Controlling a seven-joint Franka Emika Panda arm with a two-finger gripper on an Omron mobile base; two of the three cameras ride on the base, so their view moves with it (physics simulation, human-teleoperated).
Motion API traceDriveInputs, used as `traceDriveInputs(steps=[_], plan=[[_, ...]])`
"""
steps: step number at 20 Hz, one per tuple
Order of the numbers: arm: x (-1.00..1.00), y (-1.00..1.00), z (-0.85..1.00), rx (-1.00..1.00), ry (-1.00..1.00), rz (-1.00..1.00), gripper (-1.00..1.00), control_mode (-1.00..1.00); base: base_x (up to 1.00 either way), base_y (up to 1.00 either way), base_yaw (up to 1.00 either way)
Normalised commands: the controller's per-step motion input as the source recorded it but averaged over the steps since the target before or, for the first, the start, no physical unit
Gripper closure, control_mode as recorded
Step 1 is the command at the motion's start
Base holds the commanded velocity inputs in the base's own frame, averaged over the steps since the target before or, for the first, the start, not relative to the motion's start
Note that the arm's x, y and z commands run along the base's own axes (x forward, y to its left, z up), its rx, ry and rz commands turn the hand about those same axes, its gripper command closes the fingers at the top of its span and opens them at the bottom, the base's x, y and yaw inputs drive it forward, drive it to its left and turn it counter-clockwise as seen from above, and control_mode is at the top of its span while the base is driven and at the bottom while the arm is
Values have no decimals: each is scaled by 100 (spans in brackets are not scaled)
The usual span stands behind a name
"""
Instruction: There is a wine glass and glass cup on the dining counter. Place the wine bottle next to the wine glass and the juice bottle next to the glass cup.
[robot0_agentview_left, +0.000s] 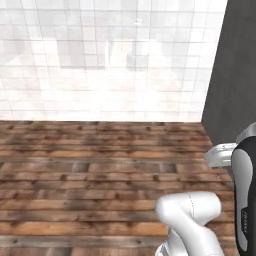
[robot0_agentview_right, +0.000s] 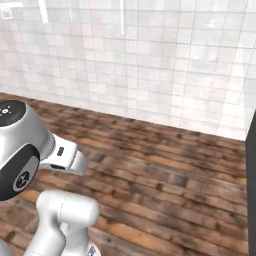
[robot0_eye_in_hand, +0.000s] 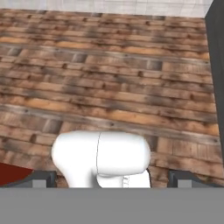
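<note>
The white robot arm with dark joints (robot0_agentview_left: 192, 215) is rising from the lower right of the left base view and is folding back on itself over a wooden plank floor (robot0_agentview_left: 90, 175) of brown, weathered boards. In the right base view the same arm (robot0_agentview_right: 62, 215) is standing at the lower left, and its large rounded joint with a dark cap is sitting just above its white elbow.

The two-finger hand (robot0_eye_in_hand: 113, 179) is pointing down and forward over the floor. Its two small dark fingertips (robot0_eye_in_hand: 43, 178) are showing at the far left and far right of the bottom of the hand view, so the hand is standing wide, and nothing is lying between the fingers.

A white tiled wall (robot0_agentview_left: 100, 60) is running along the far edge of the floor and is carrying faint, blurred reflections. A flat dark grey panel (robot0_agentview_left: 235, 70) is standing upright at the right, meeting the tiled wall in a corner and reaching down to the boards; its edge is also showing at the right of the hand view and the right base view.

A small dark red patch (robot0_eye_in_hand: 12, 173) is peeking in at the lower left corner of the hand view, just beside the left fingertip; what it belongs to cannot be told.
</note>
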Motion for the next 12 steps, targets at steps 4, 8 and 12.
traceDriveInputs(steps=[4, 8, 12], plan=[[0, 0, 0, 0, 0, 0, -100, 100, 94, 4, 18], [0, 0, 0, 0, 0, 0, -100, 100, 89, 0, 28], [0, 0, 0, 0, 0, 0, -100, 100, 77, 0, 45]])
